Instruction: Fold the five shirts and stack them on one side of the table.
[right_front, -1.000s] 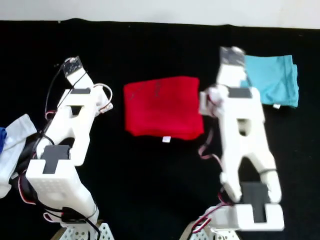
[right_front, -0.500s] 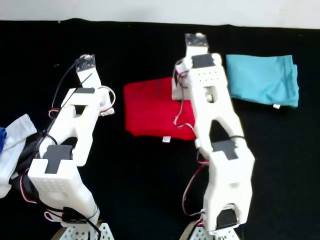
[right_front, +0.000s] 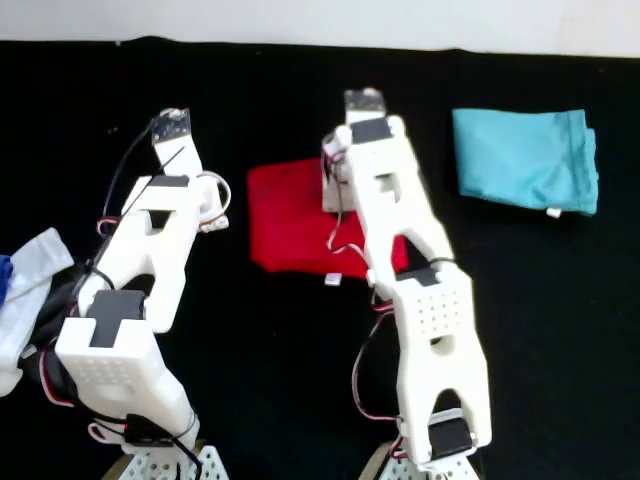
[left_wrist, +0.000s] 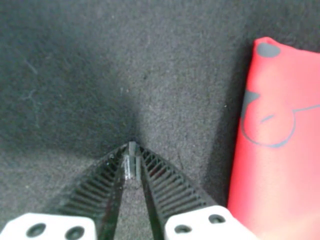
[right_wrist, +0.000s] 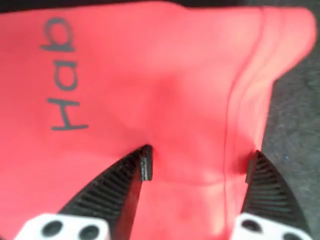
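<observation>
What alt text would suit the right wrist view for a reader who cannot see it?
The open right end effector is poised over a red shirt with dark lettering. The black table shows beside the shirt's edge.

The left arm (right_front: 140, 260) extends from the lower left of the high view toward the upper left, and the left gripper (left_wrist: 132, 162) has its fingertips pressed together. The right arm (right_front: 405, 250) extends from bottom centre to upper centre, with the right gripper (right_wrist: 200, 167) spread wide.

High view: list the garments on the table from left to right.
white garment → red shirt → teal shirt
</observation>
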